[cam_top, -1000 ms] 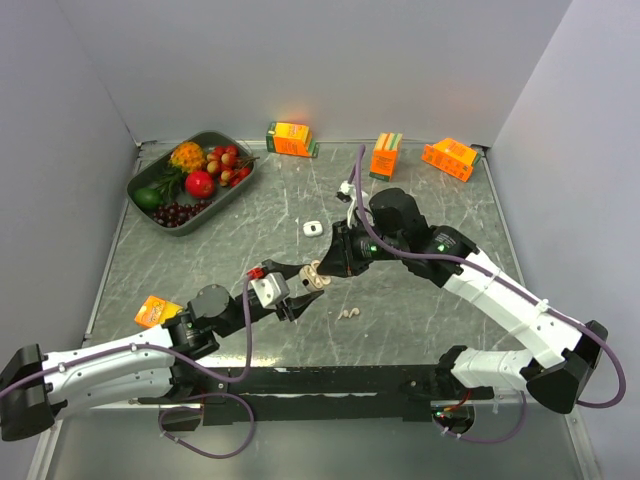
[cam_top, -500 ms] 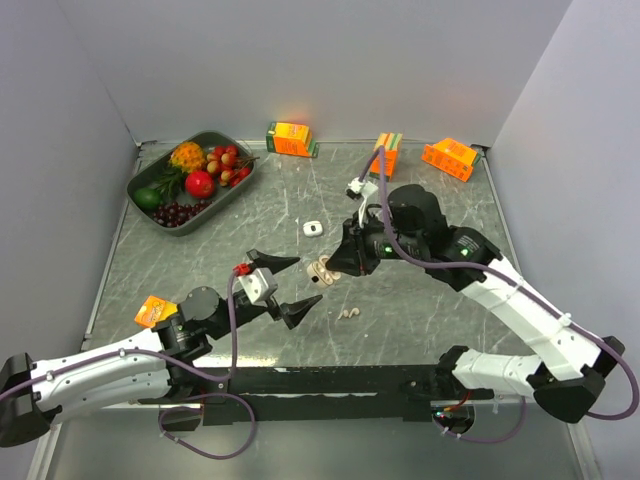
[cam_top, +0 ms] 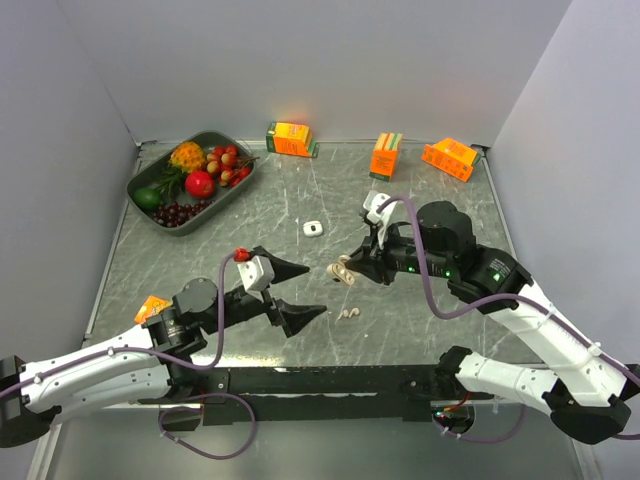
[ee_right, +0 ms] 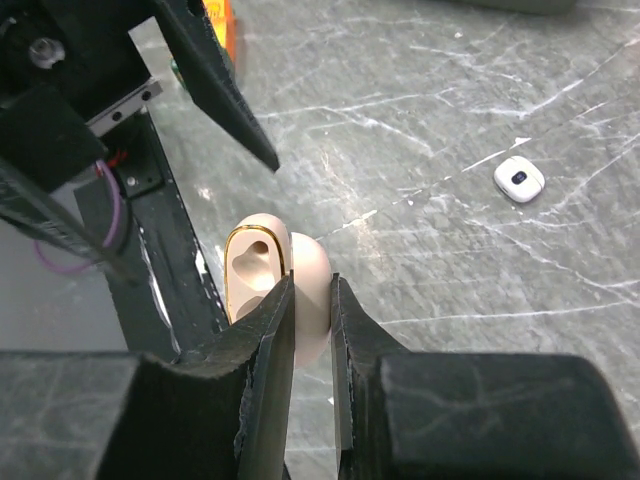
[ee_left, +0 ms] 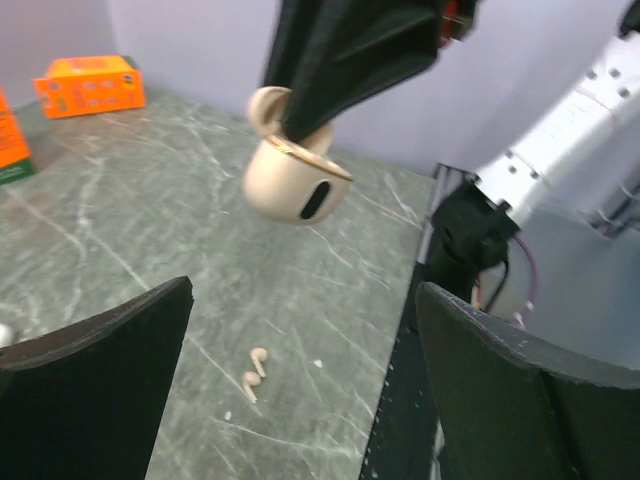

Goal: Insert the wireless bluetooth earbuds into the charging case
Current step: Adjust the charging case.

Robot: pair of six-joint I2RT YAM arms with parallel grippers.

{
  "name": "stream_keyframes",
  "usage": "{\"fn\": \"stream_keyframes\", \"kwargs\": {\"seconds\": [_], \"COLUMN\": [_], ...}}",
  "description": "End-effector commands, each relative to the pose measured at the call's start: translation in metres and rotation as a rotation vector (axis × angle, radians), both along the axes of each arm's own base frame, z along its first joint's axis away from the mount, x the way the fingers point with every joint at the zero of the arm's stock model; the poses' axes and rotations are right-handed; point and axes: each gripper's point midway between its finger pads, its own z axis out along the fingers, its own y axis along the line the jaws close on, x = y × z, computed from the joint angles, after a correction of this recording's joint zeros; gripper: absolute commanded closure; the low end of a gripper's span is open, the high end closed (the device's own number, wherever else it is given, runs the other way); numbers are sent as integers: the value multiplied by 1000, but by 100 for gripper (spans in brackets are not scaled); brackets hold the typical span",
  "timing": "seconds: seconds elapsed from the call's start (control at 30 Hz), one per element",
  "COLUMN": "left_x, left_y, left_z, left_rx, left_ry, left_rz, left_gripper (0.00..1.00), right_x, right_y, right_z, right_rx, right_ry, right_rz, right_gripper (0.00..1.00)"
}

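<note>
While the right gripper (cam_top: 352, 270) pinches the beige charging case (ee_right: 262, 285) clear of the table (cam_top: 440, 205), lid open, the left gripper (cam_top: 315, 290) is spread wide with nothing in it. The earbuds (ee_left: 253, 372) lie on the table below the held case, just ahead of the left jaws, not seated. The one socket visible looks empty. My read: case presented, insertions all left to do. No readable text; the case is unmarked and the print on the orange cartons (cam_top: 291, 138) is too small to read.

Two tiny pale-beige plastic earbuds (cam_top: 349, 314): grey marbled tabletop (cam_top: 200, 240) bare around them; beige open charging case (cam_top: 343, 271) hangs nearby, off the surface.
</note>
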Motion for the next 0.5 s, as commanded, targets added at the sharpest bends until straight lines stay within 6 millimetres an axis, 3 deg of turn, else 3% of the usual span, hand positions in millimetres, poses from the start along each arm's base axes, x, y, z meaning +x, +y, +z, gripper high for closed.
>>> {"fn": "stream_keyframes", "kwargs": {"seconds": [0.0,0.13,0.27,0.47], "left_x": [-21,-30,-25,-28], "left_y": [-14,-18,-16,-19], "left_z": [0,-9,-14,-10], "left_rx": [35,53,59,54], "left_ry": [-26,-87,-90,-88], "left_rz": [-160,-231,-229,-265], "left_gripper": [5,19,21,24], "right_x": [-6,-18,-37,-47], "right_y": [7,14,21,32], "right_z": [2,-5,-8,-26], "right_rx": [-3,-25,-32,-76], "right_ry": [-63,-42,-31,5], "right_rz": [90,171,266,308], "right_gripper": [100,100,100,100]}}
